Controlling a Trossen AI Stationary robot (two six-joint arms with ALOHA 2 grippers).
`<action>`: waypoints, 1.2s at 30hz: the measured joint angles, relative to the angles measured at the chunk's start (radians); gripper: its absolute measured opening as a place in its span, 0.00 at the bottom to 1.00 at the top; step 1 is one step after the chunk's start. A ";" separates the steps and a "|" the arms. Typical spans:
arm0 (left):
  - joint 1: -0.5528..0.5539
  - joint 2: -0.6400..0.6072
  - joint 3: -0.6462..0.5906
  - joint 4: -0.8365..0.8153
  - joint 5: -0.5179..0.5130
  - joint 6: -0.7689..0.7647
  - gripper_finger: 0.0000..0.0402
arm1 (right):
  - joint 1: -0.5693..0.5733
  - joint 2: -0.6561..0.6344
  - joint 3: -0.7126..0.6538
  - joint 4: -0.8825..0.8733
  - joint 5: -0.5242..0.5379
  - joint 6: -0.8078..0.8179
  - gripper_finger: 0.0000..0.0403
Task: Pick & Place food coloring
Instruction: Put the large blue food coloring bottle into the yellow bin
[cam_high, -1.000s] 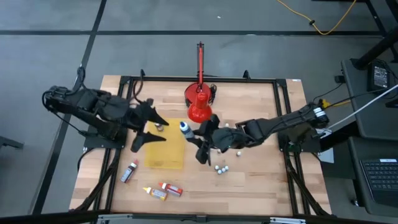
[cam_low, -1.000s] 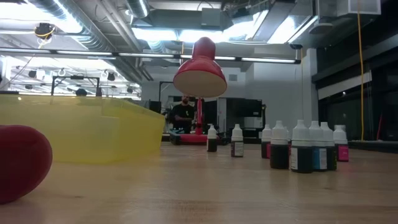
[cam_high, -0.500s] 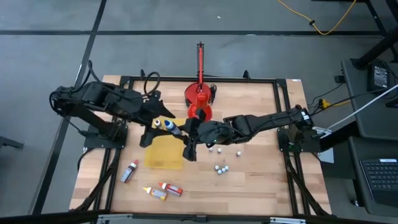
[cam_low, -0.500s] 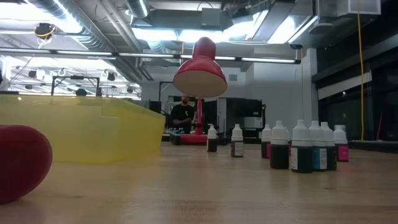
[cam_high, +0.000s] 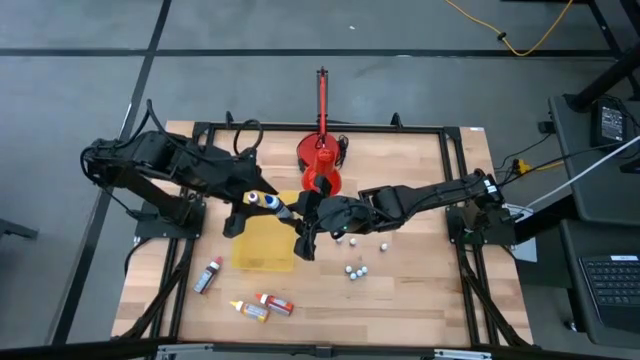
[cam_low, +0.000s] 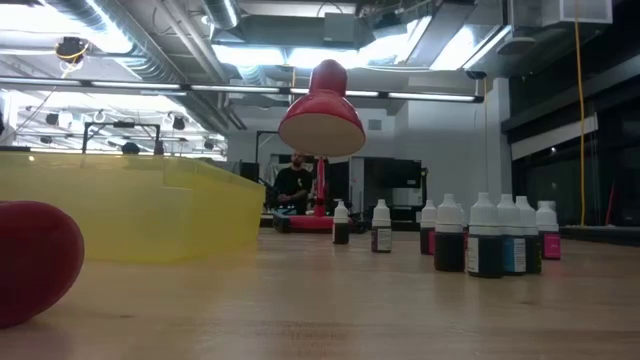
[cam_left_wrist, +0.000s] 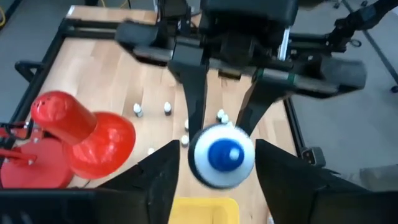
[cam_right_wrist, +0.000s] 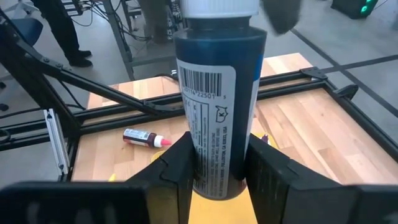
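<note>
yellow bin (cam_low: 130, 215) left | red lamp (cam_low: 322, 118) centre | small bottles (cam_low: 490, 237) right

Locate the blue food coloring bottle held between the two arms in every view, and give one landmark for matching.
High view: blue bottle at the yellow bin's far edge, between both grippers.
Low view: not in it.
Left wrist view: cap-on, centre.
Right wrist view: upright, centre, in the right gripper.
Landmark: red lamp, also in the left wrist view.
</note>
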 joint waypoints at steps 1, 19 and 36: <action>0.000 0.000 0.000 -0.006 0.000 -0.005 0.47 | 0.000 0.000 0.000 0.000 0.000 0.000 0.30; 0.000 -0.002 0.001 0.009 -0.005 -0.007 0.34 | 0.000 0.000 0.000 0.005 0.001 0.013 0.30; 0.000 0.005 0.000 0.018 0.019 0.035 0.28 | 0.003 -0.028 0.002 -0.108 -0.019 0.063 0.63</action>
